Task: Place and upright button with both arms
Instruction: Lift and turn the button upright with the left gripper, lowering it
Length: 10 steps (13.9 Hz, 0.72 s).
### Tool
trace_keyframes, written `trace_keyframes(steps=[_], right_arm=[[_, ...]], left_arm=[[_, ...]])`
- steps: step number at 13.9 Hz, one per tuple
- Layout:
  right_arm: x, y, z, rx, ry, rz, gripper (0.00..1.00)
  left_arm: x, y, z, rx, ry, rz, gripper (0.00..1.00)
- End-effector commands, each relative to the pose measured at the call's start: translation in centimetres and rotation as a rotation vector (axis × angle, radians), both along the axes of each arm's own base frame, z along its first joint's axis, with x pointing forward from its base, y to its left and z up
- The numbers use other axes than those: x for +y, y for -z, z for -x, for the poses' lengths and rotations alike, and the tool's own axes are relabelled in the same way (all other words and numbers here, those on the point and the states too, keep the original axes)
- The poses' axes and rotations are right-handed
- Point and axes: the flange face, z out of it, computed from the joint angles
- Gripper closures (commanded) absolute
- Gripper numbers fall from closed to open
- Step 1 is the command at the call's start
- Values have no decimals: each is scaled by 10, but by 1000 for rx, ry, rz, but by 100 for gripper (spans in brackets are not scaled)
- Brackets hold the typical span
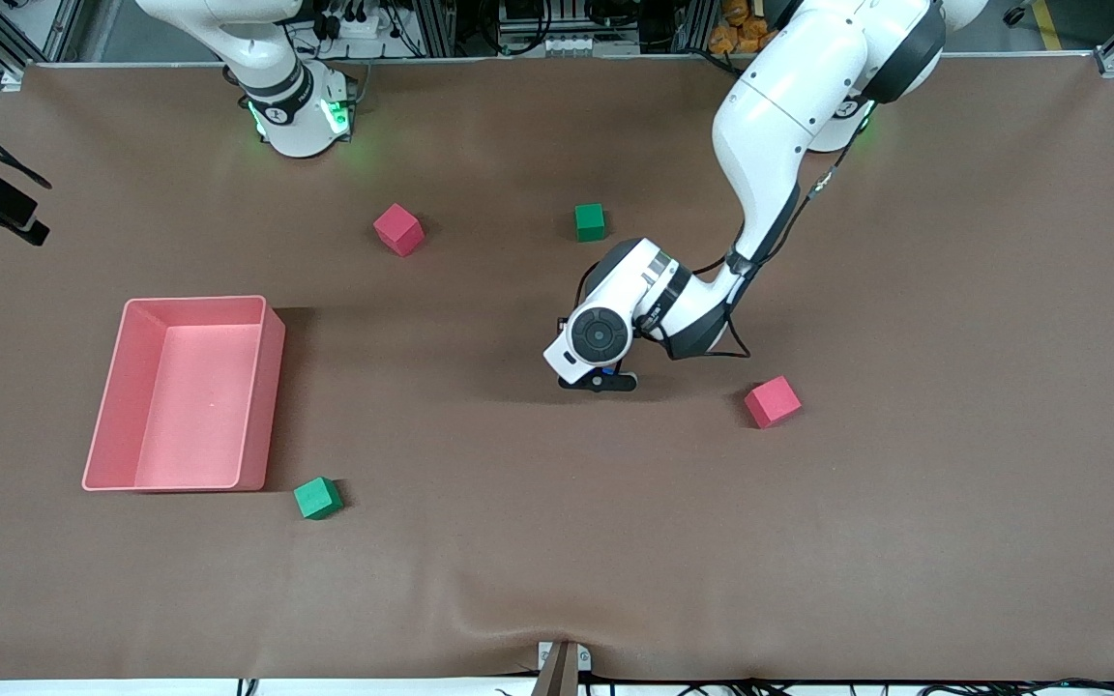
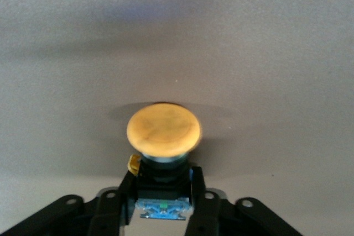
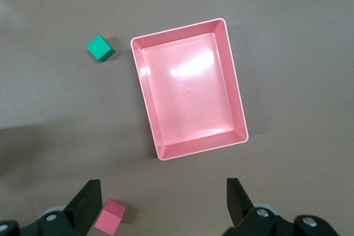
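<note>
The button shows in the left wrist view with its round orange cap [image 2: 164, 129], black body and bluish end [image 2: 164, 209]. My left gripper [image 2: 164, 203] is shut on the black body, one finger on each side, with the cap pointing away from the wrist, close over the brown cloth. In the front view the left gripper [image 1: 600, 379] is low over the middle of the table, and only a blue bit of the button [image 1: 605, 371] shows under the hand. My right gripper [image 3: 164, 205] is open and empty, high over the table beside the pink tray [image 3: 138, 75].
The pink tray [image 1: 272, 329] sits toward the right arm's end. A green cube [image 1: 317, 498] lies nearer the camera beside it. A pink cube [image 1: 398, 229] and a green cube [image 1: 590, 221] lie nearer the bases. Another pink cube [image 1: 772, 401] lies beside the left gripper.
</note>
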Motion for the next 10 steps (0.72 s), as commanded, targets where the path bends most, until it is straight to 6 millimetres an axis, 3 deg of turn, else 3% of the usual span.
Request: trace_keyframes(steps=[1, 6, 8, 10], right_arm=[[0, -3, 3, 1, -10, 17, 0], [0, -3, 3, 1, -10, 17, 0], [0, -2, 3, 4, -10, 17, 0], [0, -2, 3, 4, -10, 17, 0]], left_arm=[[-7, -8, -1, -8, -101, -27, 100], [-33, -54, 5, -101, -229, -62, 100], [-43, -79, 0, -196, -299, -39, 100], [-61, -95, 7, -308, -302, -32, 100]])
